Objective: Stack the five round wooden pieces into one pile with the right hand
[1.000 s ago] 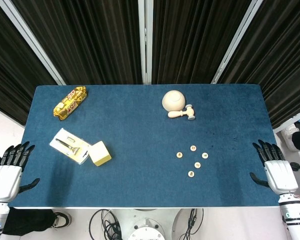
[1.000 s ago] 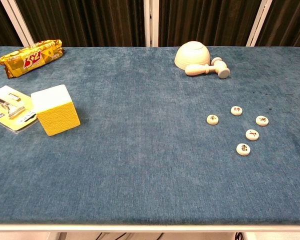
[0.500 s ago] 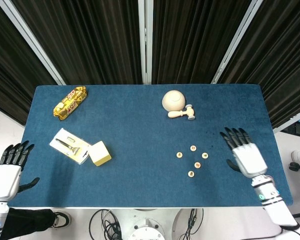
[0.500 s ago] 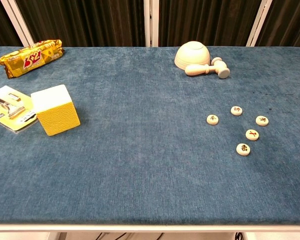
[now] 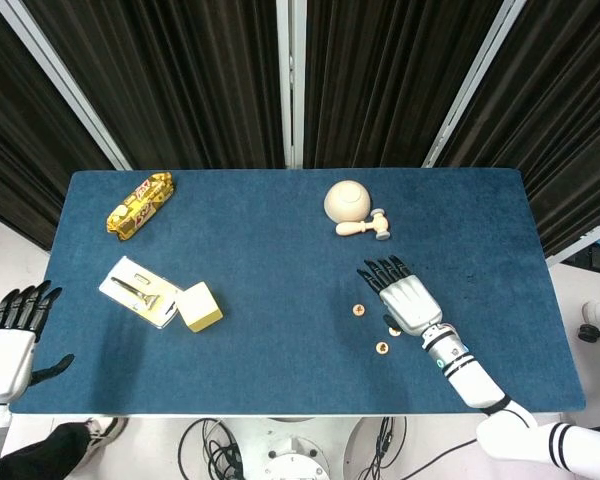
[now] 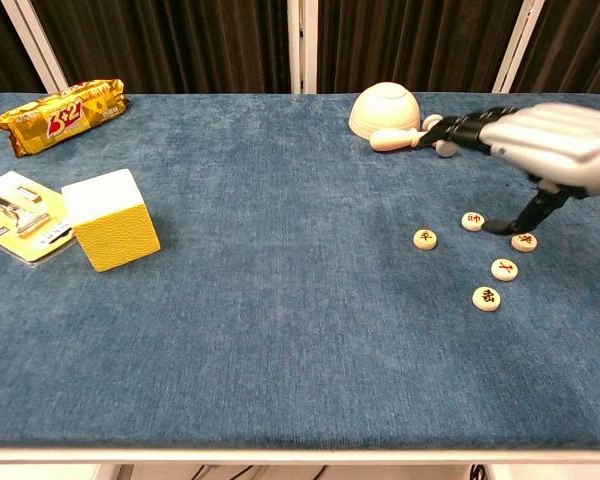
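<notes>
The desk (image 6: 260,330) wears matt, napped blue cloth. The round pieces (image 6: 487,298) look like pale, smooth wood, as do the bowl (image 6: 383,108) and mallet (image 6: 405,137). The snack packet (image 6: 60,117) is glossy foil. The right hand (image 6: 555,140) has a satin silver shell, probably plastic, and black fingers (image 6: 467,127).

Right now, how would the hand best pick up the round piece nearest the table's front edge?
Pinch the front piece by its rim, from above: it lies flat on the cloth, apart from the others, so only its thin edge offers purchase. The right hand hovers open just behind.
</notes>
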You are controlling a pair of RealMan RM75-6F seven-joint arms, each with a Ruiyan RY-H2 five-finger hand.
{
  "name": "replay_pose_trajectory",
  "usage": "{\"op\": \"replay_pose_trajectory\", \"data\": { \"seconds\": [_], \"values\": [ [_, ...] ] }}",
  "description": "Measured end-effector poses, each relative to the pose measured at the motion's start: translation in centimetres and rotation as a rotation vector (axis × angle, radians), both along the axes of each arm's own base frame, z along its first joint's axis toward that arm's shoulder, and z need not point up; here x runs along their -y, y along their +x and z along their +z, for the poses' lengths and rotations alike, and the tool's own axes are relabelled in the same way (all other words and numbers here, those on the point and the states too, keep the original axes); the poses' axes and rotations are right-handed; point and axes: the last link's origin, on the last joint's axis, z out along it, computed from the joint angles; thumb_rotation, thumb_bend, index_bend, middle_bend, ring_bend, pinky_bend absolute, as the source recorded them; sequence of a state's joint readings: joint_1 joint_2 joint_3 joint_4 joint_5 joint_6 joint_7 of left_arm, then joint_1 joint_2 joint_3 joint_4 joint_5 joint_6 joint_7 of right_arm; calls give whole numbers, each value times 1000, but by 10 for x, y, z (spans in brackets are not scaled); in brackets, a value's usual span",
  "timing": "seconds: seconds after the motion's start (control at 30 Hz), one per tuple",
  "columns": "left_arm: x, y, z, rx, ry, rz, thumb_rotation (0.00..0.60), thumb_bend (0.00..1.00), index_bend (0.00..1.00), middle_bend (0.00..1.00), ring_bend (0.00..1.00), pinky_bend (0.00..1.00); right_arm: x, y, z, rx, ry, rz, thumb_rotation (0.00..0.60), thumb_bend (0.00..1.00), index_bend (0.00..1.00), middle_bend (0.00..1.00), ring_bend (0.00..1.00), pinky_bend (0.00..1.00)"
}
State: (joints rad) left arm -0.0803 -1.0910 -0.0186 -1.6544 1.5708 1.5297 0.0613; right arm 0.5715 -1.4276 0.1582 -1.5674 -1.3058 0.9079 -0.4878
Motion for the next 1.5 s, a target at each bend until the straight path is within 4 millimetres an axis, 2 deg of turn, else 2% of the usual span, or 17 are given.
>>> {"op": "replay_pose_trajectory", "data": {
  "seconds": [0.23,0.5,0.73,1.23,1.5],
  "values": [
    [0,0,-1,0,-6,6,600,136,77,0,0,0,2,2,-23,-13,35,-16,600,265,102,0,0,0],
    [1,1,-1,1,-6,6,600,136,77,0,0,0,3,4,-36,17,54,-26,600,269,215,0,0,0],
    [2,2,1,10,-3,1,600,136,77,0,0,0,4,3,-46,16,62,-28,600,269,263,0,0,0],
    [2,1,3,26,-6,0,600,136,77,0,0,0,8,3,-52,24,42,-21,600,279,422,0,0,0],
    [2,0,2,24,-11,5,600,136,77,0,0,0,9,1,-52,27,36,-26,600,281,468,0,0,0]
  ]
}}
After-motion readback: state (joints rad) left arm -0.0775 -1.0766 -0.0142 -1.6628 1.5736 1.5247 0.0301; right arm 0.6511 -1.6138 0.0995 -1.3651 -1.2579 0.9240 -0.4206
